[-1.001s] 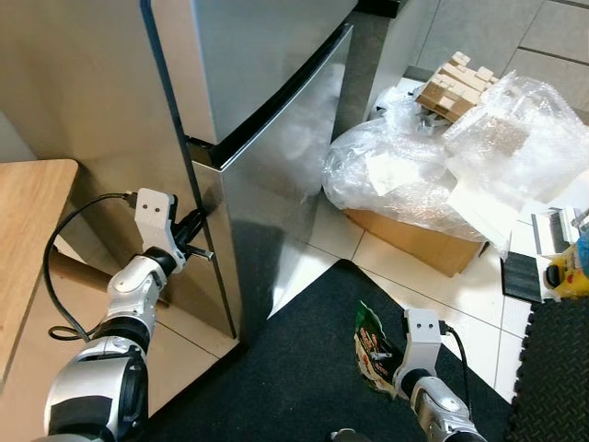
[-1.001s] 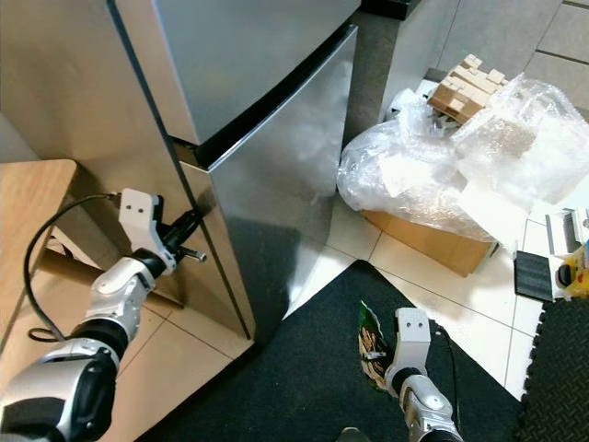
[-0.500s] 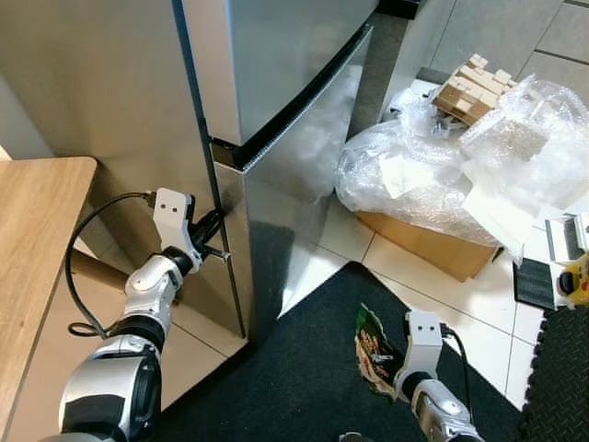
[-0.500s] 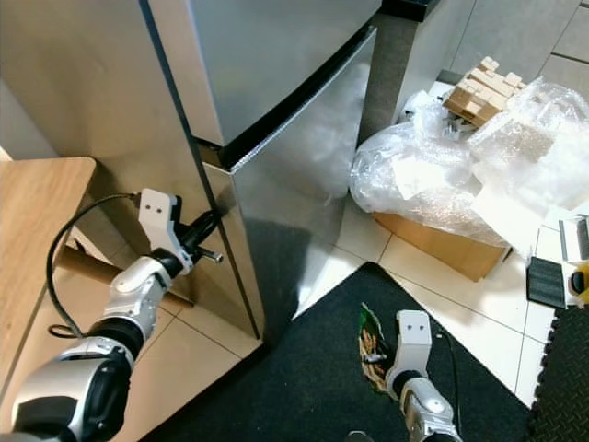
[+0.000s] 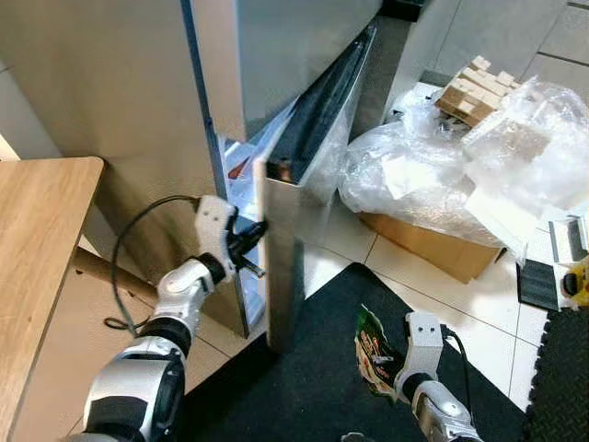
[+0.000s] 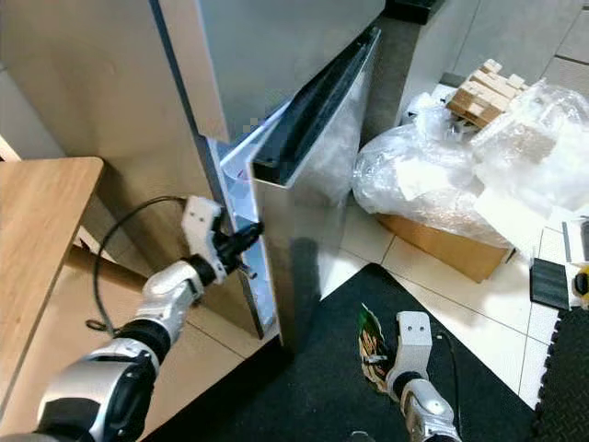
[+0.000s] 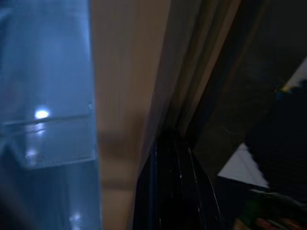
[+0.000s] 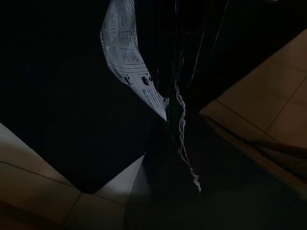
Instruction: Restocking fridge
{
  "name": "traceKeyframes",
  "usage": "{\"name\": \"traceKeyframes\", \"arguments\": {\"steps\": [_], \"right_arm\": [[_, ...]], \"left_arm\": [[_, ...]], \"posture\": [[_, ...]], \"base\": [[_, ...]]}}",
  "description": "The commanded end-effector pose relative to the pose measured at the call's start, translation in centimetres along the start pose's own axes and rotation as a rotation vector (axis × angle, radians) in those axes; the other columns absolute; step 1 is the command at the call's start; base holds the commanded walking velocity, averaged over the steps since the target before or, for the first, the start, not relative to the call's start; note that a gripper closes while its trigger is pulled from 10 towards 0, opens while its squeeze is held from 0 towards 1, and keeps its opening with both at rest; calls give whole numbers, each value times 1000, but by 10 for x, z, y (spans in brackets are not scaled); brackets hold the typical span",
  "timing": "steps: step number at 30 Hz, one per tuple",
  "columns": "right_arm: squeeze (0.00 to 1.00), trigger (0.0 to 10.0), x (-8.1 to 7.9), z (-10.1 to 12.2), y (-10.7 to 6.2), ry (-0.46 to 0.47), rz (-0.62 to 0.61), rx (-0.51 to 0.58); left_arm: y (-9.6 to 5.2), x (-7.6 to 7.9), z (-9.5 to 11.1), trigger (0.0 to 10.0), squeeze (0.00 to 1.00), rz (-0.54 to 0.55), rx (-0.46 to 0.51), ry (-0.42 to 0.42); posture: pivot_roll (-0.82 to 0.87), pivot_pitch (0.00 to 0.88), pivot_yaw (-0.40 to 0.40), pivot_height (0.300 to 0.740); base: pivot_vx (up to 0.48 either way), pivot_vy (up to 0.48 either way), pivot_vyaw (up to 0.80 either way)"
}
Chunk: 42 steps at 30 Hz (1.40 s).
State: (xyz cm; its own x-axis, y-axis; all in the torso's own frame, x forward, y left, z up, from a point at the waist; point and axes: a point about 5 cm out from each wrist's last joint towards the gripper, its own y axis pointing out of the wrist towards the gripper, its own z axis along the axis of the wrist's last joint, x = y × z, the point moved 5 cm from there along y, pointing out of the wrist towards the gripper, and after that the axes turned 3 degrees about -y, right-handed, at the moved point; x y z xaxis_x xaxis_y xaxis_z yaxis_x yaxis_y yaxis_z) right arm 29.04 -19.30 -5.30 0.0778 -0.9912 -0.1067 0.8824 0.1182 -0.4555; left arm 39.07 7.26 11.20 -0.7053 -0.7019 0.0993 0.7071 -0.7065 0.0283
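Now the lower fridge door (image 5: 299,230) has swung partly open; a moment ago it was shut. The left claw (image 5: 250,247) hooks its edge, grip unclear. The right claw (image 5: 391,364) pinches the green snack bag (image 5: 373,348) low over the black mat (image 5: 313,368), ready to go inside.

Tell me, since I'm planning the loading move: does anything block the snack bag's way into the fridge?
Partly: the lower fridge door is only ajar, its edge between the snack bag in the right gripper and the lit interior. The left gripper is at that gap.
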Motion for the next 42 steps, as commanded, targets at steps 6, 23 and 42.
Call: {"name": "traceKeyframes", "arguments": {"steps": [6,23,42], "right_arm": [[0,10000,15,-26,-17,3,-52,-59],[0,10000,17,-55,-31,7,-78,-144],[0,10000,1,-10,-8,-9,22,-8]], "left_arm": [[26,52,15,10000,0,-246,70,-27],[-3,84,-23,10000,0,-327,50,-152],[-55,23,-108,10000,0,148,-348,21]], "posture": [[-164,154,20,740],[-142,156,23,740],[-150,153,24,740]], "base": [[0,0,0],[0,0,0],[0,0,0]]}}
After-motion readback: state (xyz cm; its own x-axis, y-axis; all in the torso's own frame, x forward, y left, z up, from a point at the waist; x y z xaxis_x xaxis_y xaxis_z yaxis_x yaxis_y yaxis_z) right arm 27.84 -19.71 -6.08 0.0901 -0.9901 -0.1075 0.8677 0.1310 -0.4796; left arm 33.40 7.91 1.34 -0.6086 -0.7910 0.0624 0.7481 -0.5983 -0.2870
